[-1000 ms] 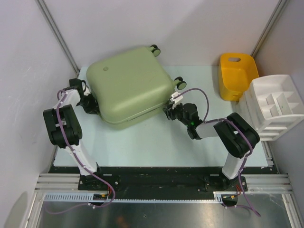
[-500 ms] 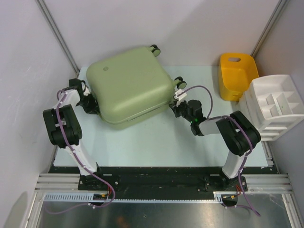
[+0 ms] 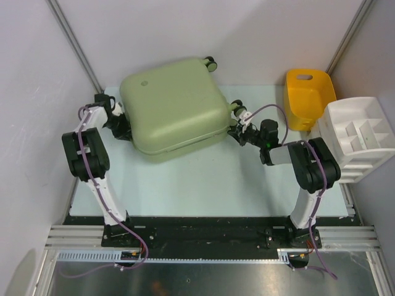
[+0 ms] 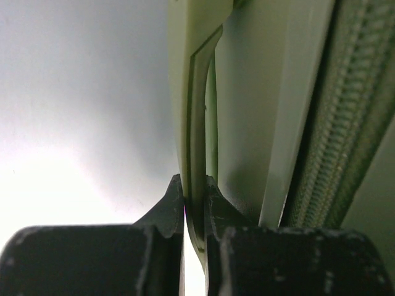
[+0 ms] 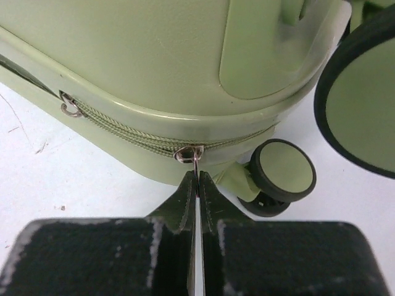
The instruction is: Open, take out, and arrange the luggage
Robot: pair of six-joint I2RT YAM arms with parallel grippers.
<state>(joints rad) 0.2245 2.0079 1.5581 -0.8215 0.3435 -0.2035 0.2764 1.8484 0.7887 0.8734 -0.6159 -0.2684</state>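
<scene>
Suitcase [image 3: 173, 108]: lying flat and closed on the far-left part of the counter [image 3: 203, 185], logo shell facing up, wheels pointing to the far-right corner.
Left pincer [image 4: 194, 185]: clamping together on the thin side handle [image 4: 199, 123] at the suitcase's left edge; the strap is sitting between both pads.
Why (judged): this grip is probably anchoring the shell so it is not sliding while the other arm is pulling.
Right pincer [image 5: 196, 179]: pinching shut on the metal zipper pull [image 5: 195, 163], which is hanging from its slider at the near-right corner of the shell.
Neighbours of the pull: a small caster wheel [image 5: 281, 172] is sitting just beside it, to the right; a second slider [image 5: 69, 110] is showing further left along the same zipper track [image 5: 129, 139].
Zipper state: teeth between the two sliders are looking meshed; the rest of the track is hidden.
Step in hand (judged): unzipping is just starting; the lid is not yet lifting.
Next move calls for: drawing the pull along the seam line and around the rounded corner, not away from the shell.
Risk: the thin tab is slipping out of the pads easily; the caster is crowding the path.
Bystanders: yellow tub [image 3: 307, 98] and white organizer tray [image 3: 361, 135] are waiting at the right edge, well apart from the suitcase.
</scene>
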